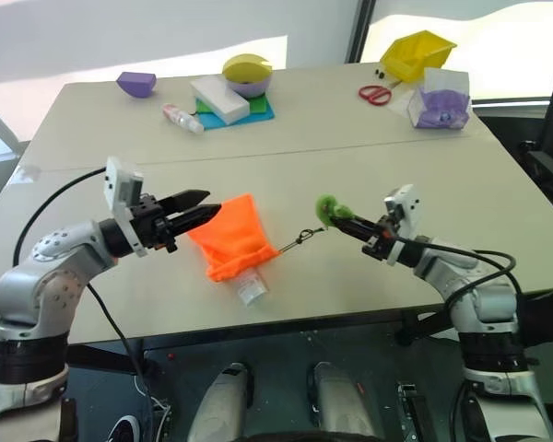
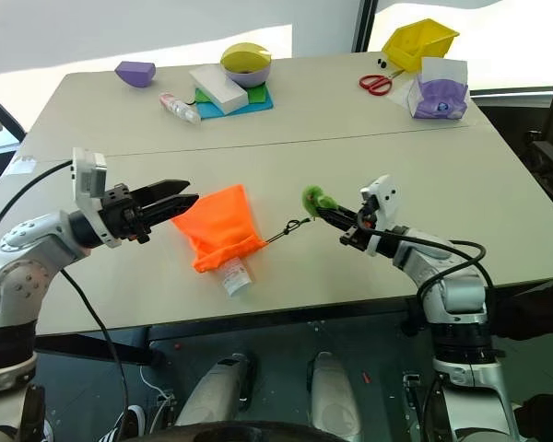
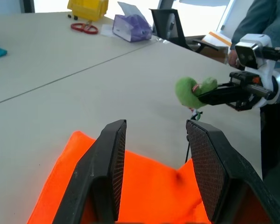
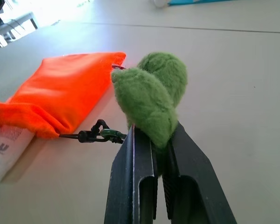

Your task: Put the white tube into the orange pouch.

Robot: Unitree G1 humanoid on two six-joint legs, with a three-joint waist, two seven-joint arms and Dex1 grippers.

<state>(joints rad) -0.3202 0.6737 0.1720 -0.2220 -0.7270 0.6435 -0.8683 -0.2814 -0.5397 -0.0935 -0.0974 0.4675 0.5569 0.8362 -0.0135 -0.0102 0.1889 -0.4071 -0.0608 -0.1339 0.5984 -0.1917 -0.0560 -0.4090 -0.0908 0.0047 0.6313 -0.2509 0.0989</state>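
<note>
**Tube most of the way into the pouch, cord end pinched in the right jaws**

We see the orange pouch point(image 1: 232, 235) lying flat on the tabletop point(image 1: 350, 147) in the lower middle of the head views, its gathered mouth turned toward the bottom of the frame. The white tube point(image 1: 252, 289) sits in that mouth with only 1 end poking out below the orange hem, so we judge the task nearly done but not finished: the tube wants to go fully inside.

The black cord point(image 1: 300, 241) runs from the pouch mouth toward the right of the frame to a fluffy green pompom point(image 1: 328, 210). The right gripper point(image 1: 350, 221) has its jaws closed tight on that pompom, held just above the tabletop. We read this as a hold on the drawstring end, either to steady the pouch or to pull its mouth shut around the tube.

The left gripper point(image 1: 201, 208) hangs at the upper left corner of the pouch, at its closed end. Its jaws stand about half apart with nothing between them; in the left wrist view the 2 fingers point(image 3: 109, 163) frame bare orange fabric below them. We cannot tell whether the tips touch the cloth.

The clutter at the top of the frame — the red scissors point(image 1: 375, 94) and the yellow bin point(image 1: 417, 53) — lies well apart from all this.
</note>
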